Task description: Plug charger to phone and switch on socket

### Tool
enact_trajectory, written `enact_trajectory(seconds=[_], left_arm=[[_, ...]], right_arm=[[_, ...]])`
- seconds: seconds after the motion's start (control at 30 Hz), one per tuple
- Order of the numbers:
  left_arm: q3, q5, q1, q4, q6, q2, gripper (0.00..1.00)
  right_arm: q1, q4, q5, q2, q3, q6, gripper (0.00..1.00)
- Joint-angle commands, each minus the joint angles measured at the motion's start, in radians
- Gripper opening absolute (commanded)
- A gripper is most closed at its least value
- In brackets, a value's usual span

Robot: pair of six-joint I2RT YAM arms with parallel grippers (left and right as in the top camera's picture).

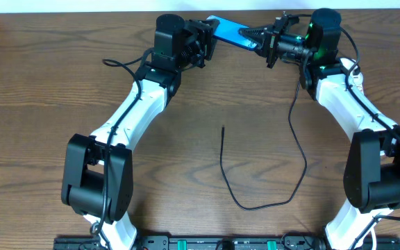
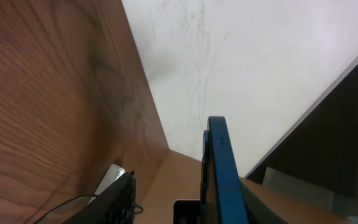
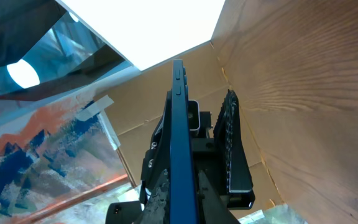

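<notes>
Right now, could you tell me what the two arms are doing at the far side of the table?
Both arms are at the far edge, the left gripper and right gripper at opposite ends of the phone, which is held nearly flat. Which grip carries it is unclear. The charger lies loose on the table, its tip not in the phone.

left arm (image 1: 127, 117): reaches from lower left up to top middle
left gripper (image 1: 205, 36): points right, fingers look spread
right arm (image 1: 344, 101): pretty much mirrors it from lower right
right gripper (image 1: 261, 40): points left, pinching the phone (image 1: 228, 29)
</notes>
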Motion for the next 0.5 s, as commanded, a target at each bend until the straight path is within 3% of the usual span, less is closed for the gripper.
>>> enact_trajectory(seconds=[0.0,0.17,0.23,0.37,0.47], left_arm=[[0.007,-0.024,0.003,-0.001,-0.021,-0.029,0.43],[0.007,-0.04,0.003,-0.001,-0.021,-0.029,0.41],[0.007,-0.043,0.003,-0.001,-0.021,-0.029,0.34],[0.007,-0.043,0.003,-0.001,-0.021,-0.029,0.08],[0.007,-0.043,0.003,-0.001,-0.021,-0.029,0.07]], right_arm=[[0.019,0.01,-0.025,-0.009,0.018,-0.016,0.01],[0.032,0.009,-0.032,-0.009,0.018,-0.017,0.01],[0.037,0.007,-0.032,-0.009,0.018,-0.021,0.01],[0.043,0.004,-0.032,-0.009,0.018,-0.038,0.01],[0.043,0.003,-0.032,-0.009,0.018,-0.038,0.01]])
